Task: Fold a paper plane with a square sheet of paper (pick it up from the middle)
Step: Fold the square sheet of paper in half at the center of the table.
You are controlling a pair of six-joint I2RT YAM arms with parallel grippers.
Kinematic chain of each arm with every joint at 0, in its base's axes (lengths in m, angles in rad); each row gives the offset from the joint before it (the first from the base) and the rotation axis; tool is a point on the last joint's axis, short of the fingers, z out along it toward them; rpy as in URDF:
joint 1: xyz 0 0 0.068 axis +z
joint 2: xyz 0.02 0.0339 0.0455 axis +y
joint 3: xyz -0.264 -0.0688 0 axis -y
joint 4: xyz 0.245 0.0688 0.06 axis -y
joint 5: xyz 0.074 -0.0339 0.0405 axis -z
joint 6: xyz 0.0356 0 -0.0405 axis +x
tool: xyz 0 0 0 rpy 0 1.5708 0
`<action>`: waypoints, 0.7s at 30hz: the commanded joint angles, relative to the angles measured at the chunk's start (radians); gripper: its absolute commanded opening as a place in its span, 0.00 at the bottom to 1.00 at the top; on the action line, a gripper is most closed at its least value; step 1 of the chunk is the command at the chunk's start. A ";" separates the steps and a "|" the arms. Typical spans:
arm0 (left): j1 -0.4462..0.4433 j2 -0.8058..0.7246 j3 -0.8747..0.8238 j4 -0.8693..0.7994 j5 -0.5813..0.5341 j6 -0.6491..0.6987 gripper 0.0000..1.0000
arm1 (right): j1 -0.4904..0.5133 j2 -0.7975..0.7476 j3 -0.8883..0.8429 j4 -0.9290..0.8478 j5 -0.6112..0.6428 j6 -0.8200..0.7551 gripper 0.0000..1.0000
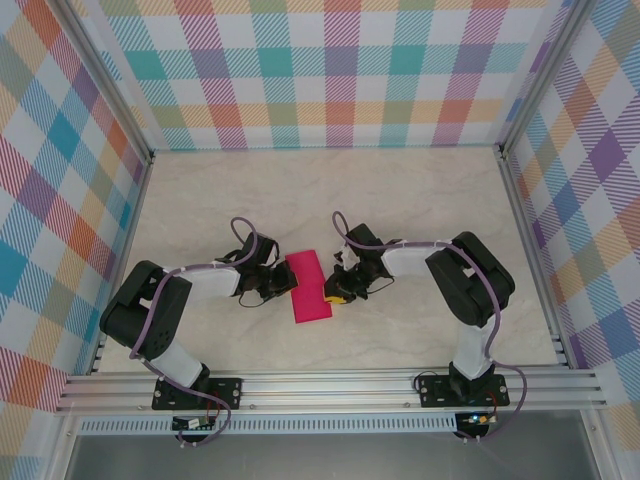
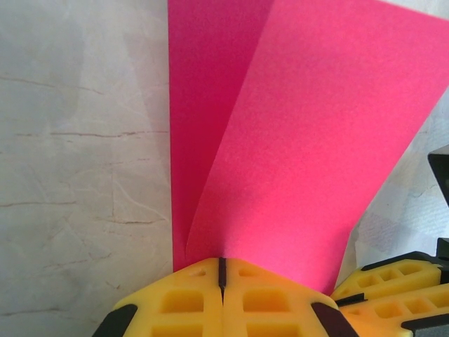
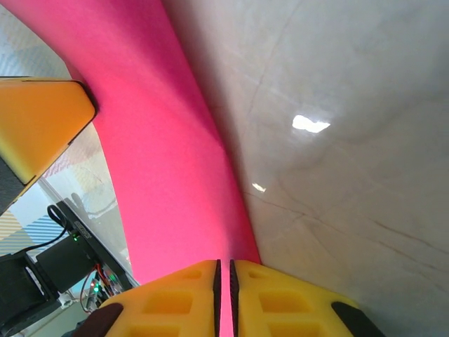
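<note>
Top external view: the folded sheet of paper (image 1: 308,287) sits on the worktop (image 1: 400,200) between both arms, its long axis pointing away from their bases, with the left end effector (image 2: 222,270) clamped on its left edge and the right end effector (image 3: 223,274) slightly open at its right edge.

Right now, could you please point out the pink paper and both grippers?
pink paper (image 1: 308,287): top external view, its middle.
left gripper (image 2: 222,270): left wrist view, between its fingertips.
right gripper (image 3: 224,270): right wrist view, between its fingertips.

Matt paper (image 2: 295,140), glossy stone-look table (image 3: 351,182)
</note>
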 commanded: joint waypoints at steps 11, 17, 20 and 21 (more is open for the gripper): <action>-0.009 0.023 0.006 -0.143 -0.073 0.041 0.00 | 0.008 -0.053 0.077 -0.131 0.165 -0.011 0.37; -0.009 0.000 0.013 -0.148 -0.068 0.052 0.00 | 0.024 -0.011 0.097 -0.108 0.097 -0.018 0.36; -0.009 -0.012 0.018 -0.144 -0.058 0.055 0.00 | 0.037 0.008 0.114 -0.115 0.086 -0.023 0.34; -0.009 -0.013 0.022 -0.145 -0.056 0.058 0.00 | 0.038 0.014 0.120 -0.122 0.091 -0.022 0.34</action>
